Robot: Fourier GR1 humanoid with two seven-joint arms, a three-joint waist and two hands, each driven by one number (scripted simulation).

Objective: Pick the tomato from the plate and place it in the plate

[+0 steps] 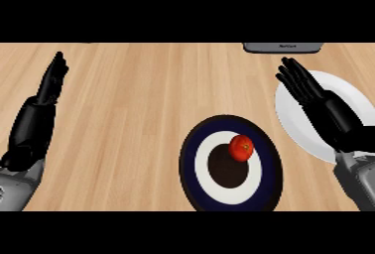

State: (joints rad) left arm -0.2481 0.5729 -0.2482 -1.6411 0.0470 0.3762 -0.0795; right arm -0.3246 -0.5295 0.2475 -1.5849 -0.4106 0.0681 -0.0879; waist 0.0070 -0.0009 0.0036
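The right hand (311, 89) has its fingers straight and spread, holding nothing, over the white plate (293, 119). The tomato (242, 147) sits on the dark plate (196, 163), below and left of that hand. The left hand (51, 82) rests open, fingers up, far left on the counter (132, 99).

surface: light wooden counter (132, 124), grain running top to bottom | spans the whole view | top edge: grey flat object (282, 47), partly cut off, right of centre | light: even, soft shadows
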